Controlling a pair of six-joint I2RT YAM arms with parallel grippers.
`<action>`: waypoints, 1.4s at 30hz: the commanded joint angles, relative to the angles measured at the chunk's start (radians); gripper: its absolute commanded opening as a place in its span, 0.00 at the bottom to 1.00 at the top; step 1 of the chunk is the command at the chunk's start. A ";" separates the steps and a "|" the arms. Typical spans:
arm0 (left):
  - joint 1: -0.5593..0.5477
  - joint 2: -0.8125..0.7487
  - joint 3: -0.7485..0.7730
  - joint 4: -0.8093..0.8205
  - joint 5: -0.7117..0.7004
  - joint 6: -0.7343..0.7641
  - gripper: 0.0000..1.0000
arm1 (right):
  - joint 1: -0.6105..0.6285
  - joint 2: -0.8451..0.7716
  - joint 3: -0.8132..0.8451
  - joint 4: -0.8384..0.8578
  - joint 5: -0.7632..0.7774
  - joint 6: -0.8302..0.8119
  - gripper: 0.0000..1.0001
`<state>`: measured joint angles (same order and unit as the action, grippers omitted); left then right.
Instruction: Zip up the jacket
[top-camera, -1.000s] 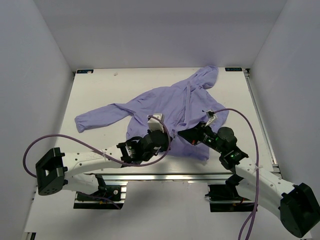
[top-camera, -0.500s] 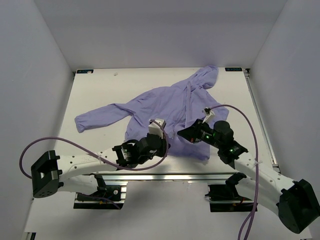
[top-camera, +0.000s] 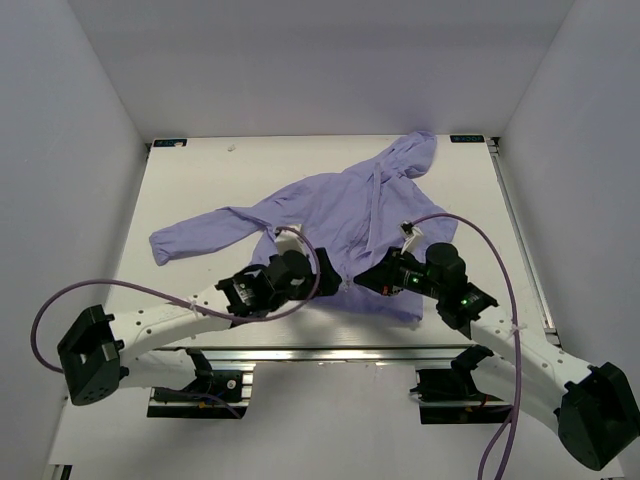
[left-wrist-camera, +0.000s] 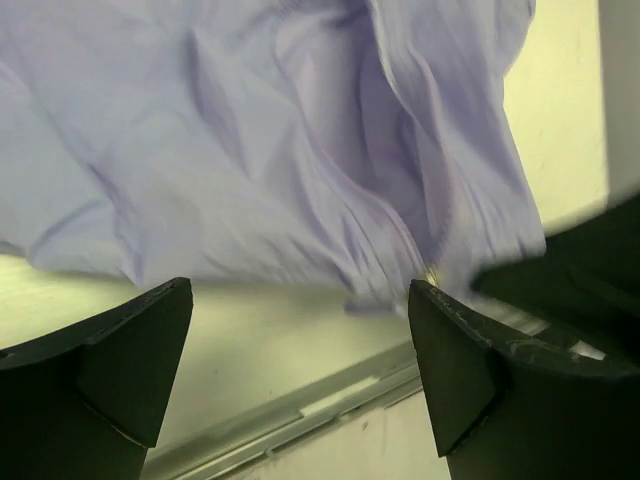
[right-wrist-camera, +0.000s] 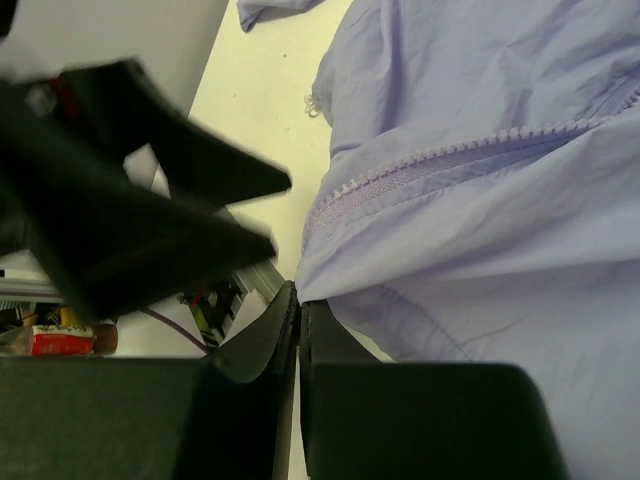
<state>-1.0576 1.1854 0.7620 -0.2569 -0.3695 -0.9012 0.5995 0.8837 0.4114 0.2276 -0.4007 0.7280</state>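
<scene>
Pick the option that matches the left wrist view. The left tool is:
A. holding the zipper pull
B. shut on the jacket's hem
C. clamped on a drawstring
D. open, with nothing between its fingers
D: the left tool has its fingers spread wide apart, with only bare table in the gap, and the jacket lies beyond the fingertips.
</scene>
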 joint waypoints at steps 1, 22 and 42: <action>0.152 -0.062 -0.067 0.125 0.243 -0.056 0.98 | -0.003 -0.025 -0.005 -0.002 -0.035 -0.015 0.00; 0.343 0.167 -0.227 0.755 0.922 -0.137 0.97 | -0.003 -0.058 -0.019 0.019 -0.024 -0.006 0.00; 0.349 0.258 -0.242 1.099 1.023 -0.229 0.35 | -0.003 -0.057 -0.037 0.029 -0.015 0.008 0.00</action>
<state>-0.7143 1.4506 0.5056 0.7795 0.6239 -1.1294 0.5976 0.8387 0.3771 0.2264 -0.4179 0.7303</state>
